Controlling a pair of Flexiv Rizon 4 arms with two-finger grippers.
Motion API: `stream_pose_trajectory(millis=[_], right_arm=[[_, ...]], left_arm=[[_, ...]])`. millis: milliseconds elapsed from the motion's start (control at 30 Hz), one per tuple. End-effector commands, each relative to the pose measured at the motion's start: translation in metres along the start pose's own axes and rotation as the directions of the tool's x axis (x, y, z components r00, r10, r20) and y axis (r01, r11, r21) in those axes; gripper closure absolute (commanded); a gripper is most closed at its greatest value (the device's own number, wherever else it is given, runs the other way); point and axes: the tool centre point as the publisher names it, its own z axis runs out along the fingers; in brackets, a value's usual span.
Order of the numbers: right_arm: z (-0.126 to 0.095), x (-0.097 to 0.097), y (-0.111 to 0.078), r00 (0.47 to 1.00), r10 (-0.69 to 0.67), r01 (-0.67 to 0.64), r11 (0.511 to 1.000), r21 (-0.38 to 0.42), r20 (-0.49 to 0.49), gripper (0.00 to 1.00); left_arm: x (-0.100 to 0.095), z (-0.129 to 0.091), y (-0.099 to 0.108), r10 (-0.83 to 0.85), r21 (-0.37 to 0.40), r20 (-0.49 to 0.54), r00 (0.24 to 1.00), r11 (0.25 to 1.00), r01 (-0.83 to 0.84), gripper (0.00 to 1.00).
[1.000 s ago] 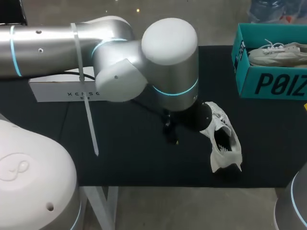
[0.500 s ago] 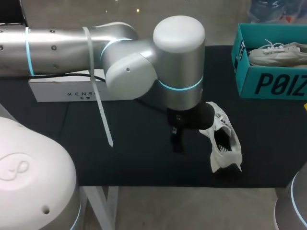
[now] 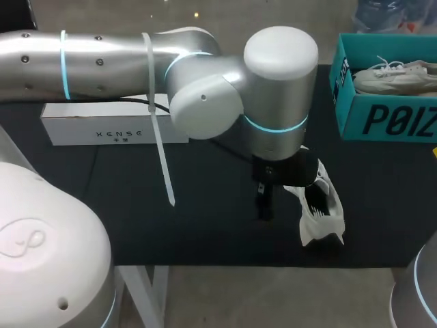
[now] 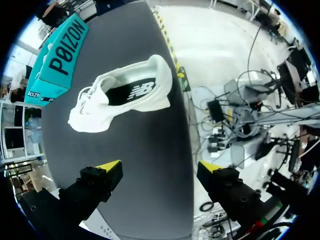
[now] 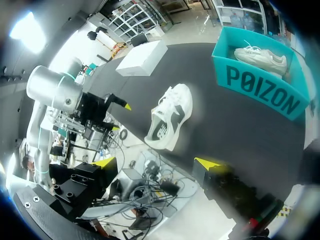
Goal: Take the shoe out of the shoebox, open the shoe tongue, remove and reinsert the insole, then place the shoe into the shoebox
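1. While the shoe (image 4: 120,95) lies on the table (image 4: 150,165), outside the shoebox (image 4: 60,55), the left fingers (image 4: 109,166) are held wide and empty, short of it.
2. The tongue (image 4: 103,86) is best pinched alone.
3. The right fingers (image 5: 104,161), also spread wide, are kept well away.

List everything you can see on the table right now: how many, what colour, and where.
table: one, black top, under everything.
white shoe: one, white, on the table near its front edge, right of the middle.
teal shoebox: one, teal, open, at the table's far right.
second shoe: one, off-white, inside the teal shoebox.
white box: one, white, at the table's far left.
left arm: one, silver, over the table's middle; jaws open, white shoe ahead of them.
right arm: one, silver, at the near right corner; jaws open, empty.
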Motion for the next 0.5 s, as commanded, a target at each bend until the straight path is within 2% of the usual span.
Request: stream_pose_trajectory(millis=[33, 167, 333, 500], right_arm=[[0.000, 0.000, 0.000, 1.000, 0.001, -0.001, 1.000, 0.001, 0.001, 0.00], [0.000, 0.000, 0.000, 1.000, 0.001, -0.001, 1.000, 0.001, 0.001, 0.00], [0.000, 0.000, 0.000, 1.000, 0.001, -0.001, 1.000, 0.001, 0.001, 0.00], [0.000, 0.000, 0.000, 1.000, 0.001, -0.001, 1.000, 0.001, 0.001, 0.00]], left_arm=[[0.001, 0.003, -0.013, -0.075, 0.002, -0.035, 0.997, 0.997, 0.075, 0.00], [0.010, 0.007, -0.033, -0.079, -0.002, -0.095, 0.992, 0.997, 0.079, 0.00], [0.023, 0.010, -0.057, -0.086, -0.013, -0.089, 0.992, 0.996, 0.085, 0.00], [0.027, 0.012, -0.079, -0.101, -0.010, -0.093, 0.991, 0.995, 0.100, 0.00]])
